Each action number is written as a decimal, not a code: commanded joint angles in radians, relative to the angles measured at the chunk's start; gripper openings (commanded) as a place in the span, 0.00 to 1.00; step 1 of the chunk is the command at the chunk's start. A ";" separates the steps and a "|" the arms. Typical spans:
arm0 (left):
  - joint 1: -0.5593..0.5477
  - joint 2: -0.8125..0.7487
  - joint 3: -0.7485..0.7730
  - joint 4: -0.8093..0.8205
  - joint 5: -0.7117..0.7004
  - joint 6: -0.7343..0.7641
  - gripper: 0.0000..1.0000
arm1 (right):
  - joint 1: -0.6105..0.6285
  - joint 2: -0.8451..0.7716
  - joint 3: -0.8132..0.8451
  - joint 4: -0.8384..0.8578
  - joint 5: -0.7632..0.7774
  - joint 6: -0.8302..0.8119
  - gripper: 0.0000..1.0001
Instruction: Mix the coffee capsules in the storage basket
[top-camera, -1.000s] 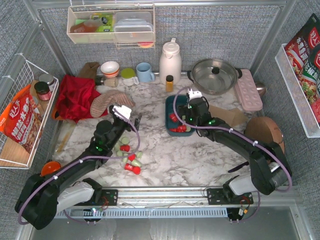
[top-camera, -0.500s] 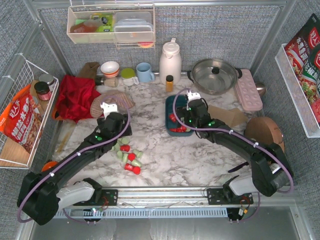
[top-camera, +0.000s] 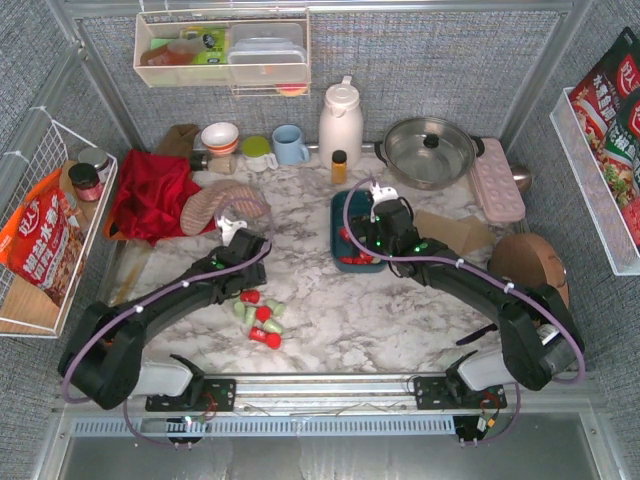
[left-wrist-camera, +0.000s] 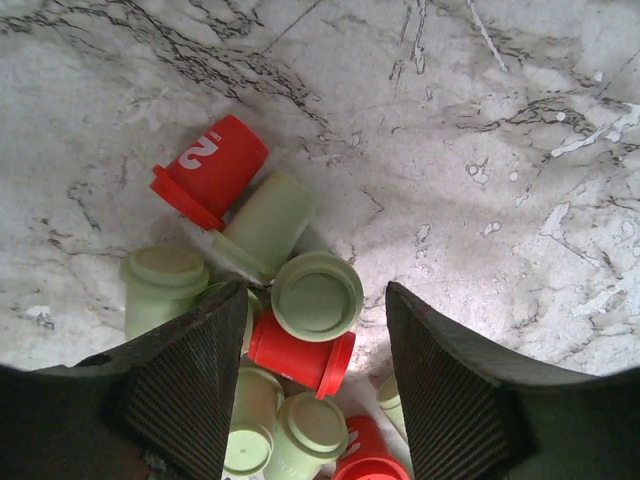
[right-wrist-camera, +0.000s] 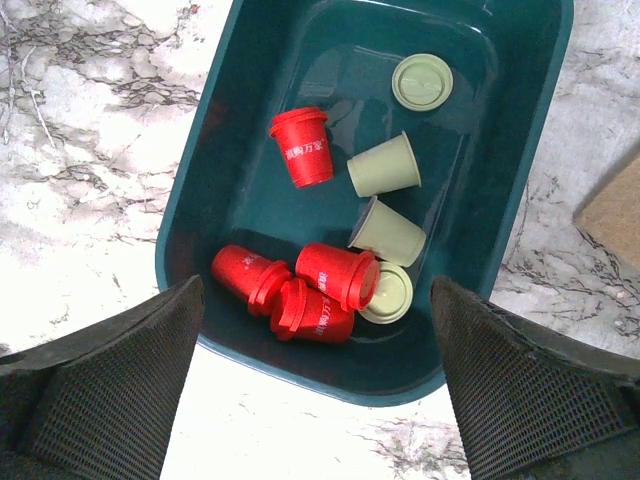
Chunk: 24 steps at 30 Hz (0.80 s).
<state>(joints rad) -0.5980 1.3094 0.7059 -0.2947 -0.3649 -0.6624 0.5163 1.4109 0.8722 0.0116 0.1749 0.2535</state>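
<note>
Top external: dark teal rounded-corner plastic storage basket (top-camera: 337, 210) sits right of ctr on white marble table (top-camera: 380, 320). A loose pile of red & mint-green tapered coffee capsules (top-camera: 263, 314) lies on table to its left.

Left wrist: left jaws partly spread, straddling a red capsule (left-wrist-camera: 298, 358) & a mint capsule (left-wrist-camera: 317, 295); no clear pinch.

Right wrist: right jaws spread wide above basket, w/ 4 red & 4 mint capsules inside.
</note>
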 joint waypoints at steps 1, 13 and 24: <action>0.002 0.053 0.019 0.018 0.017 -0.028 0.66 | 0.004 0.004 0.009 0.018 -0.006 0.007 0.99; 0.001 0.129 0.020 0.044 0.034 -0.039 0.56 | 0.007 0.009 0.011 0.017 -0.013 0.004 0.99; -0.001 0.047 0.030 0.138 0.124 0.009 0.40 | 0.011 0.000 0.016 0.014 -0.042 0.008 0.99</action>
<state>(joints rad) -0.5980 1.3937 0.7265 -0.2367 -0.2993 -0.6876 0.5240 1.4174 0.8761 0.0105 0.1566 0.2535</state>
